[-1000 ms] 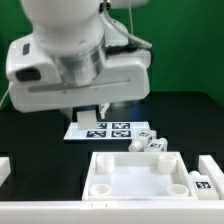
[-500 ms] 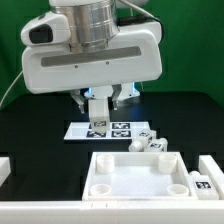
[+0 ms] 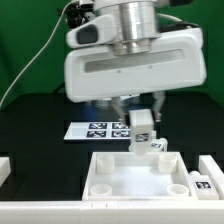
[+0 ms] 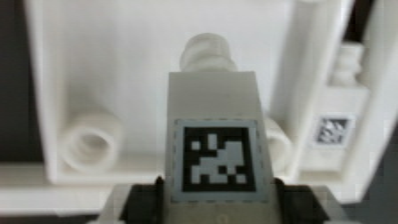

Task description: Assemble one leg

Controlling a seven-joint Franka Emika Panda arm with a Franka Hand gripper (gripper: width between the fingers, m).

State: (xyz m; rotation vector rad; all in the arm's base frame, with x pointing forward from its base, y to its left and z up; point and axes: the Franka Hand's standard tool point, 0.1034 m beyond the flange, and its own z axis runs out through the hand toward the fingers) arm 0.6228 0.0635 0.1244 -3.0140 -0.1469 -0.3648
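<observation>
Hand (image 3: 143,118) was clamped on the leg (image 3: 145,132), held upright above the tabletop (image 3: 115,157); leg apparently not yet seated, so fitting was left.

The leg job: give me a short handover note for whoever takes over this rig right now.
Gripper: shut on the leg, held upright in the air above the far edge of the tabletop, toward the exterior view's right.
Spare legs: on the table beside that far right corner.
Done: leg picked up.
Left: line it up with a corner hole, lower it and fasten it in.
</observation>
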